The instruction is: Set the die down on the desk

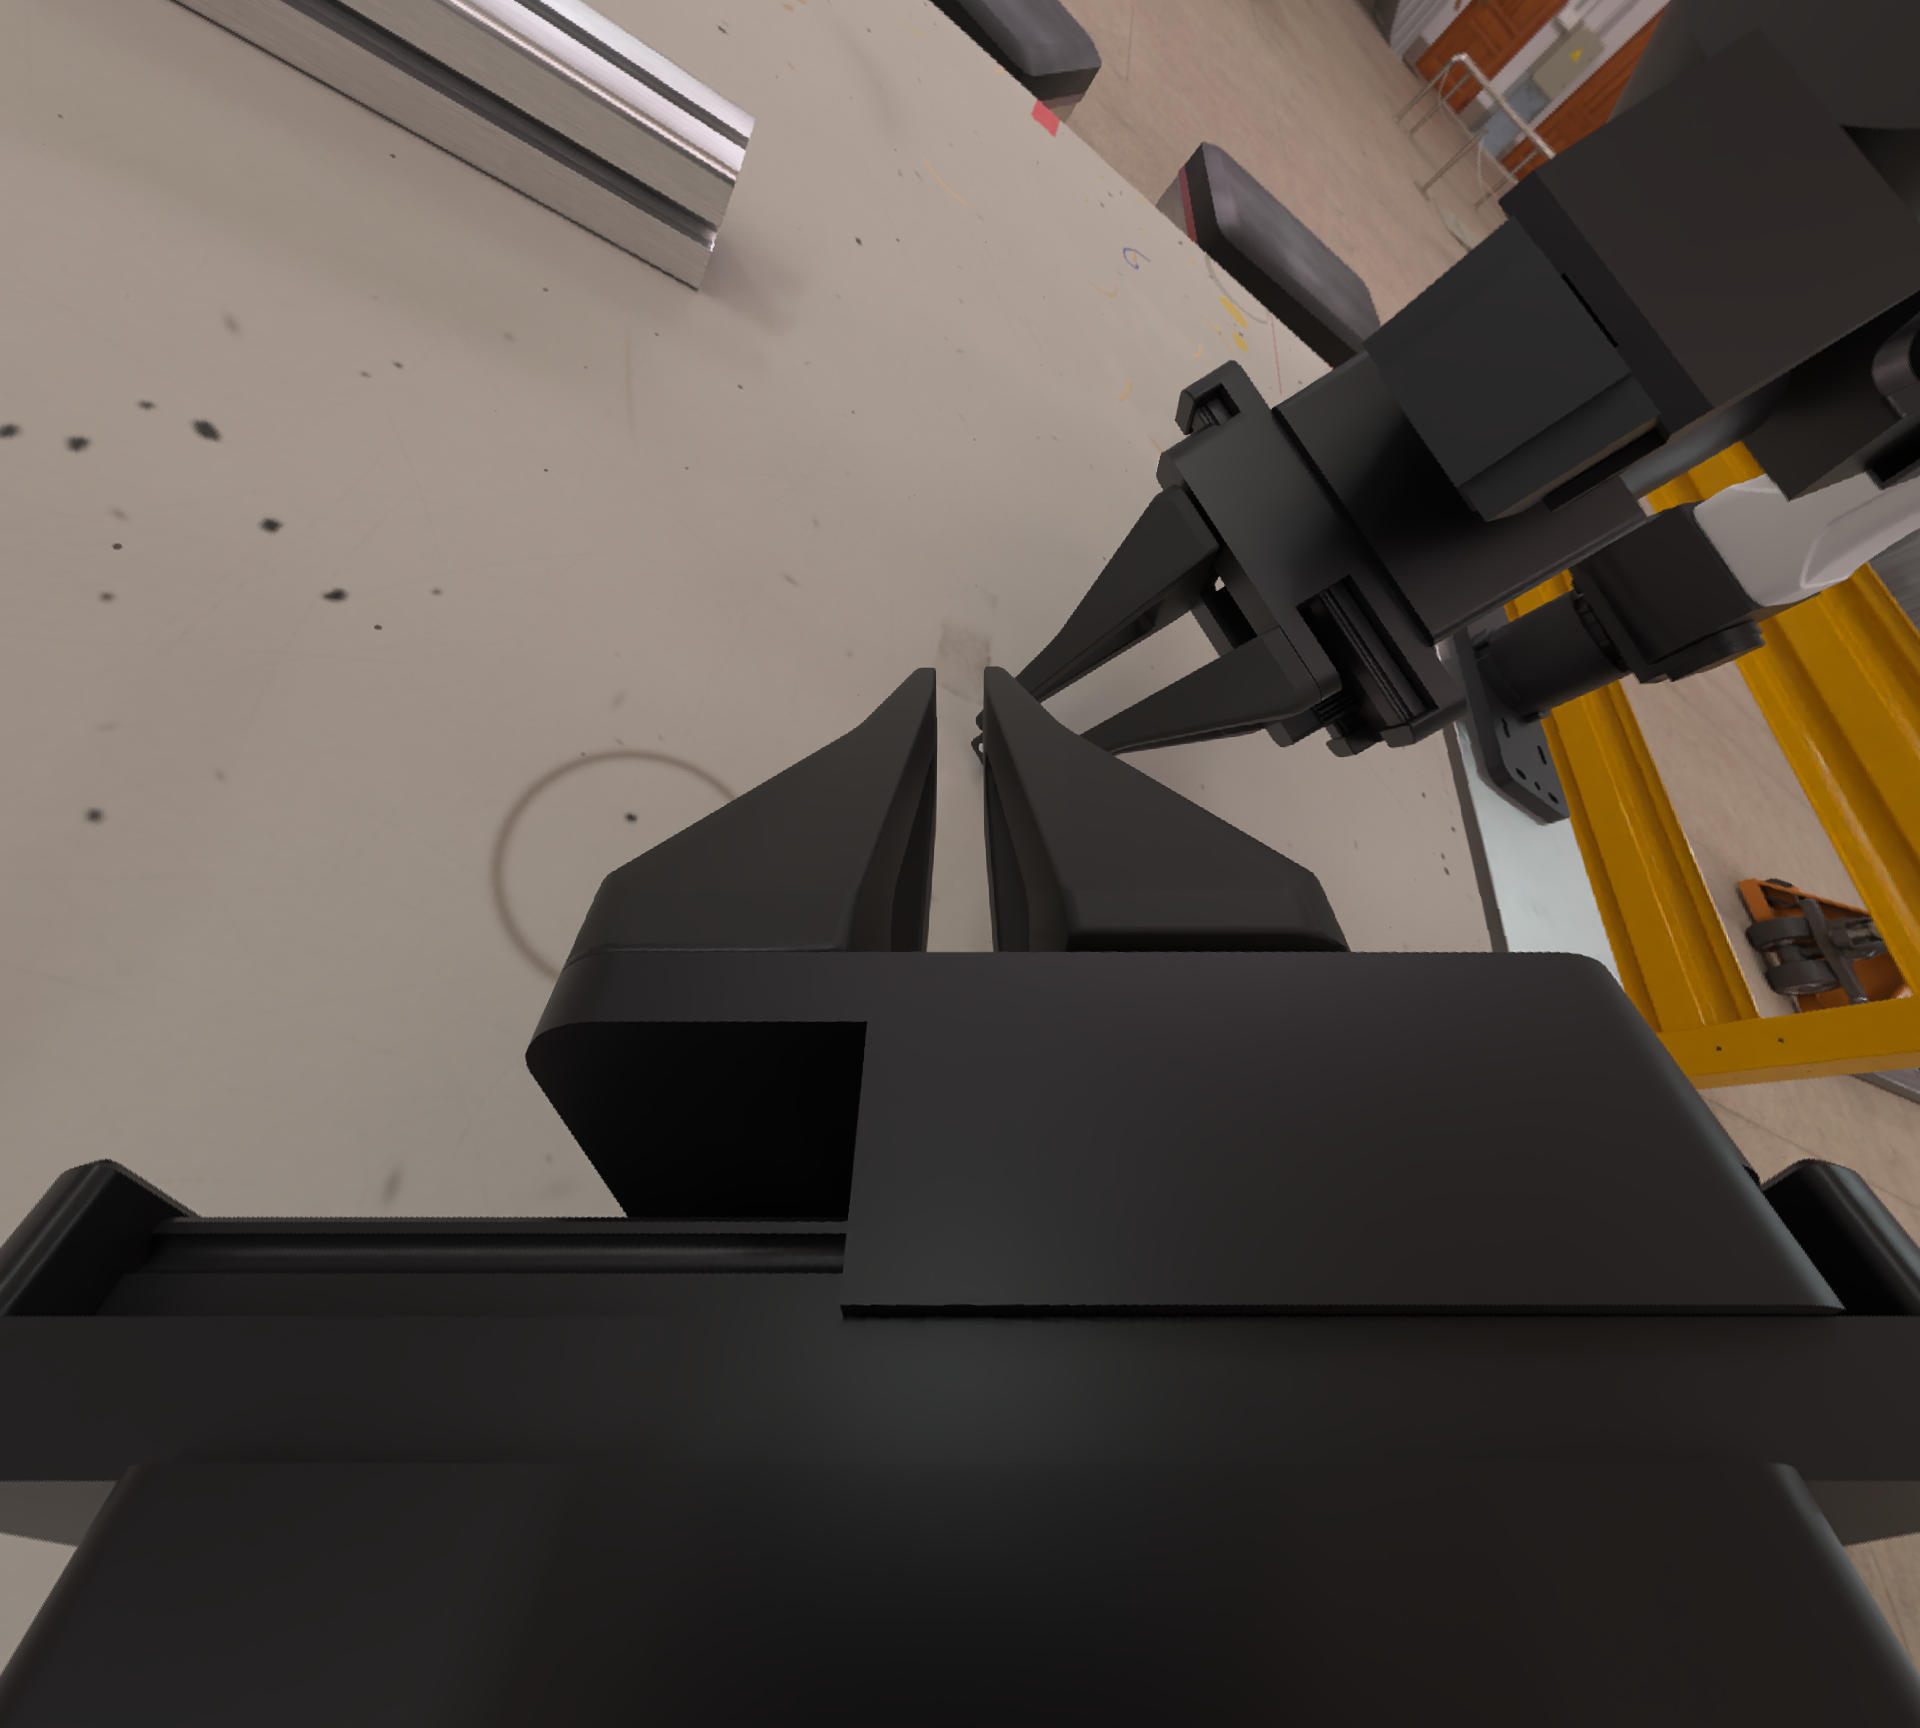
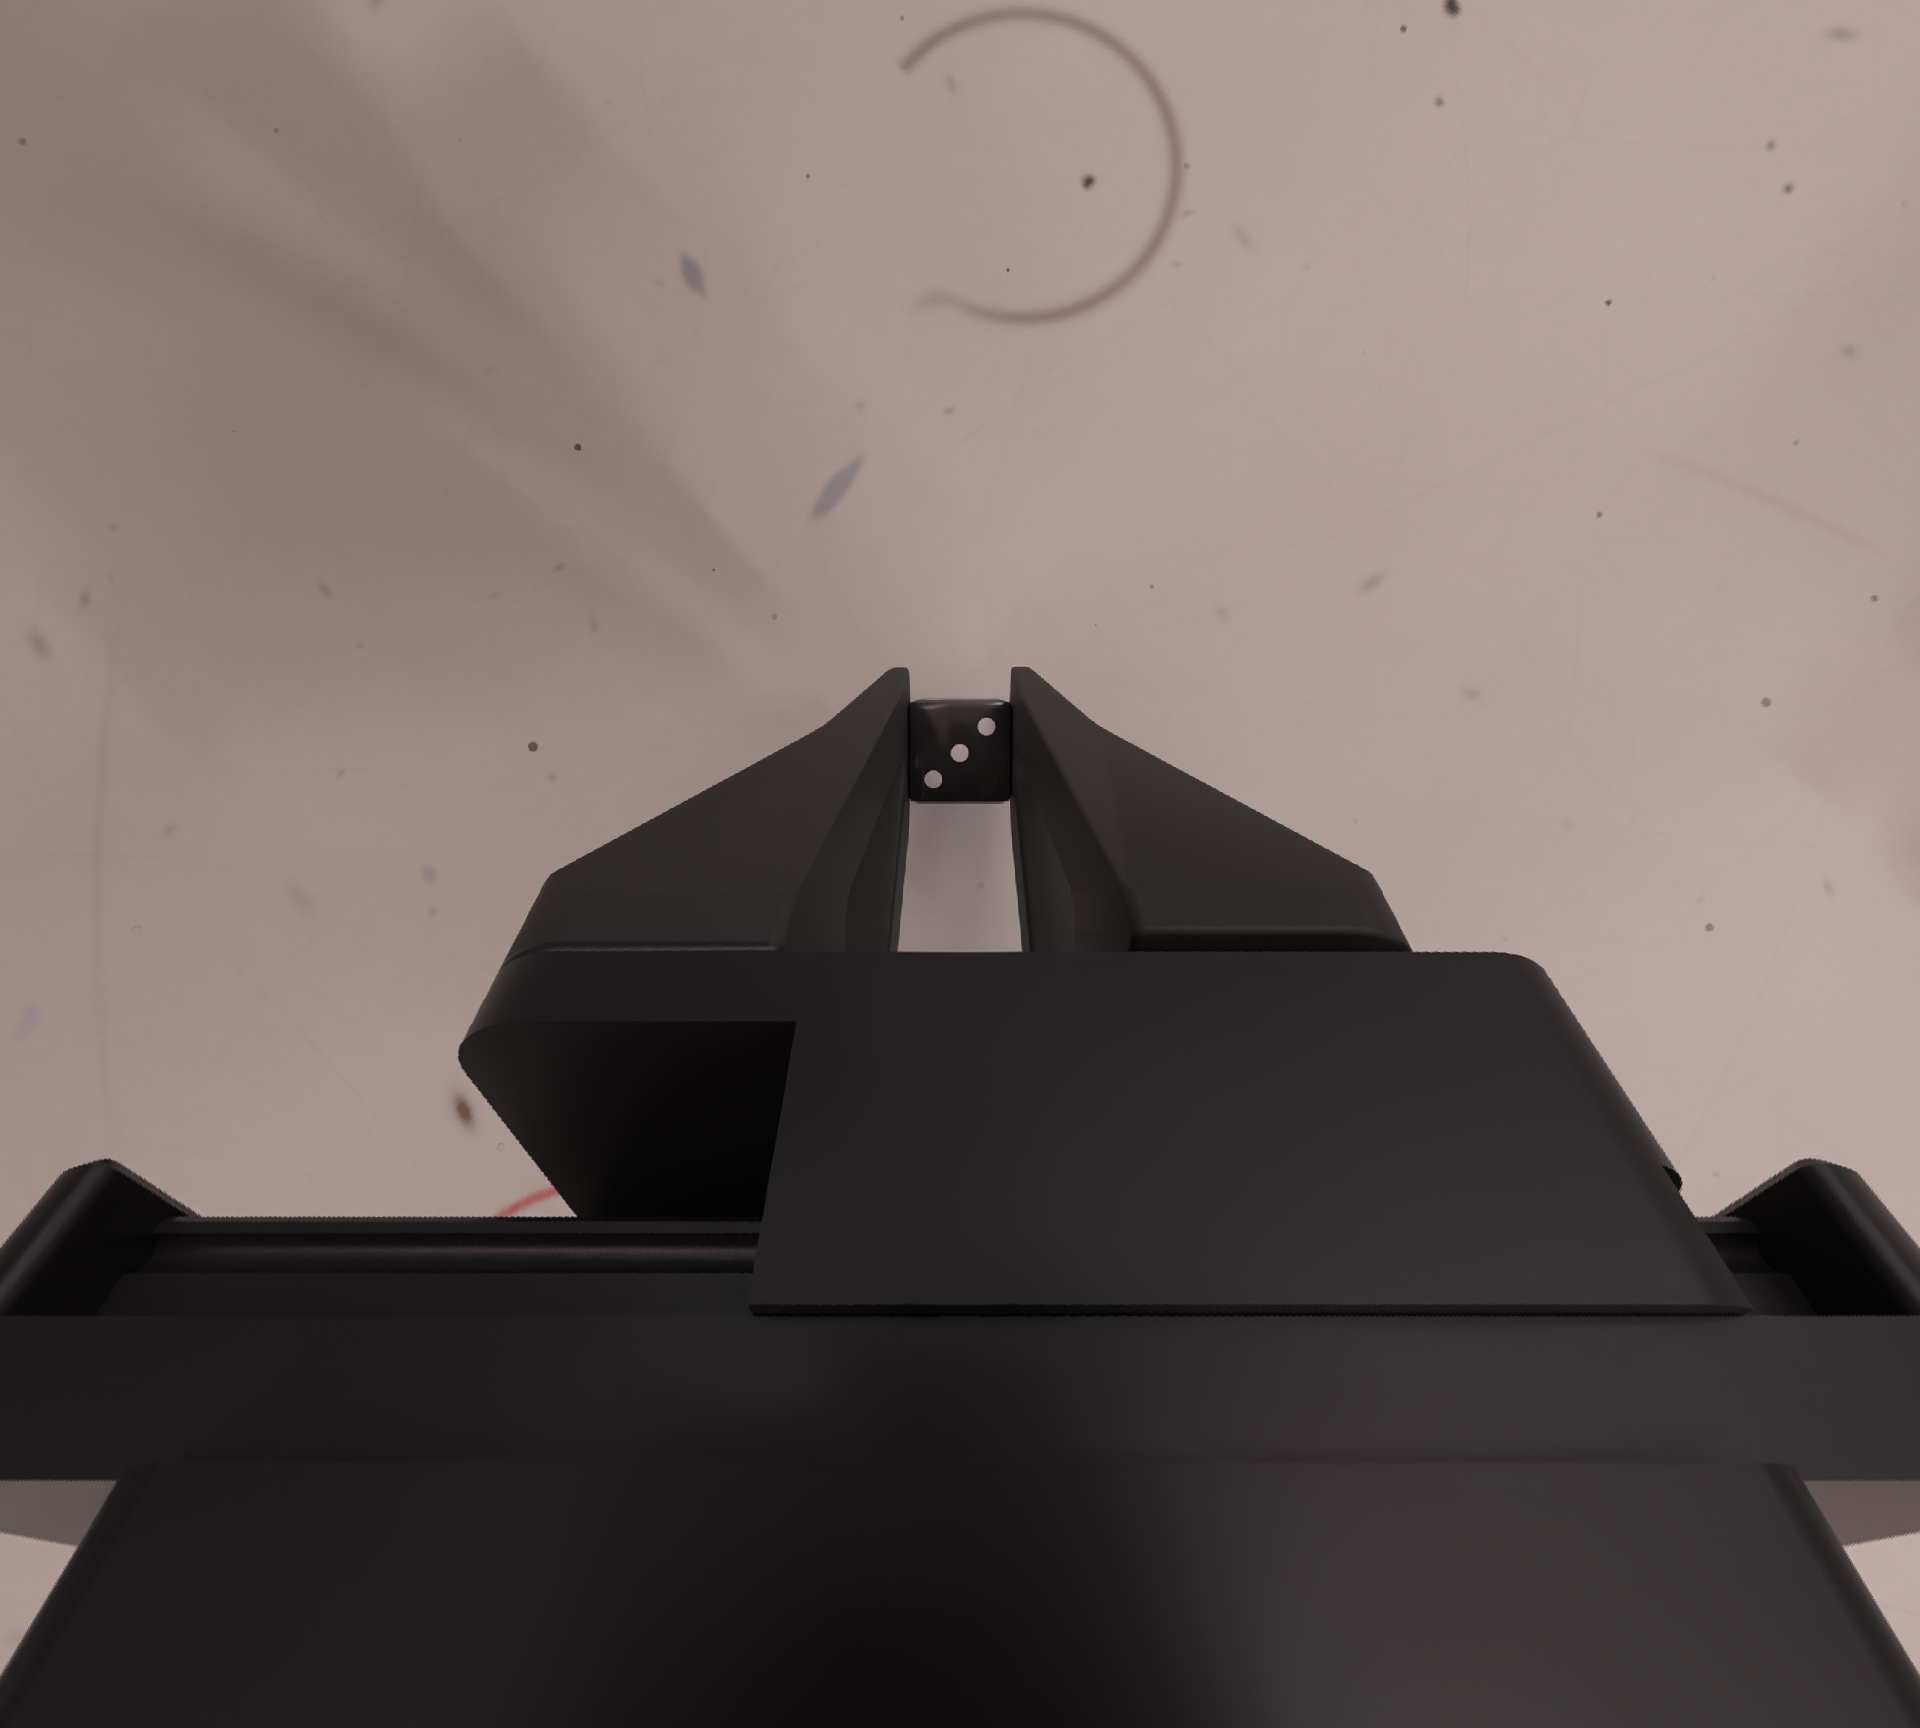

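- Even, soft light across the counter (image 1: 416, 535) in the left wrist view, bright but not harsh.
- A glare streak runs along the metal rail (image 1: 416, 47), a white sheen on its top edge.
- The left pincer (image 1: 958, 712) reads near-black, its body detail swallowed in the lower frame.
- In the right wrist view, broad soft shadows fan over the counter (image 2: 1455, 535) at upper left.
- The die (image 2: 958, 751) is sharp, its pips crisp.
- Wide-angle stretch at the edges; specks smear into streaks.

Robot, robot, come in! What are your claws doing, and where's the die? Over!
Right gripper shut on black die, above the desk. Left gripper nearly closed, empty. Nothing below in the way.
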